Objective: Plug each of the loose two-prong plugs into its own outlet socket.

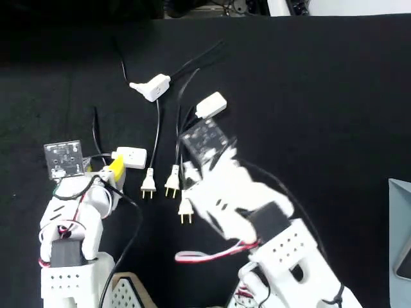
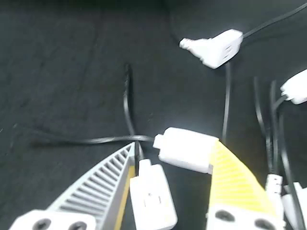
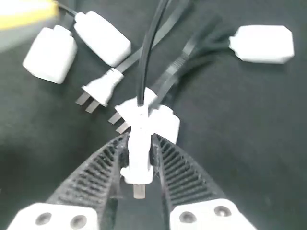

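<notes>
Plugs and sockets lie scattered on the black table (image 1: 334, 96), and we take the right side first. Our right gripper (image 3: 139, 142) has its black fingers (image 3: 184, 177) pressed onto the held plug (image 3: 138, 160), one on each flank. A prong pokes out toward the wrist and the black cable runs away from the plug's far end. This plug is near the middle of the table, the nearest of the three. Just beyond it we see the second plug (image 3: 165, 122), and the third plug (image 3: 101, 87) lies a little farther left. Both lie flat with their prongs pointing toward the near edge.

Our left gripper (image 2: 172, 146) stands at the left with its jaws spread wide. Between the grey finger (image 2: 103, 177) and the yellow finger (image 2: 235, 179) lies a small white block (image 2: 151, 196), close against the grey side and apart from the yellow. We cannot tell whether it is a plug or a socket. The near socket (image 2: 184, 149) lies across the tip of the yellow finger, touching it. The angled socket (image 2: 216, 48) rests toward the far side, and the oblong socket (image 3: 263, 43) lies to its right, apart from all three plugs.
</notes>
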{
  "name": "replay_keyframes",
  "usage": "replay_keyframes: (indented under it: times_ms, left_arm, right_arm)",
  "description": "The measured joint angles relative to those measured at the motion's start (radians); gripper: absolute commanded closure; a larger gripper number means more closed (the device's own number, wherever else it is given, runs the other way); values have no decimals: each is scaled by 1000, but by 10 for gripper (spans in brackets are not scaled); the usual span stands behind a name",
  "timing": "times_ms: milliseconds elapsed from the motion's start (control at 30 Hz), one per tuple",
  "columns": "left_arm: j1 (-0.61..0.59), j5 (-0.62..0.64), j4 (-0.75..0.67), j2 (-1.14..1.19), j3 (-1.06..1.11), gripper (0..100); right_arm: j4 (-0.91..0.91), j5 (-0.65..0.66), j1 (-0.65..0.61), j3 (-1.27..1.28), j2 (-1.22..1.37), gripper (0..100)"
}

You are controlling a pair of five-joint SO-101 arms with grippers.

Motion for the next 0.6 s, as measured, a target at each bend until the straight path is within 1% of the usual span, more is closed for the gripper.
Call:
replay_keyframes:
  times_ms: [167, 300, 500, 600]
  left_arm:
    - [74, 0, -9, 0, -8, 755]
    - [123, 0, -9, 0, -28, 755]
    - [215, 0, -2, 0, -52, 755]
    - [264, 0, 66, 0, -112, 755]
  right_arm:
    - [-160, 0, -117, 97, -52, 987]
    - [-224, 0, -189, 144, -83, 987]
    - [-259, 0, -215, 164, -83, 987]
    - [-287, -2, -215, 180, -68, 987]
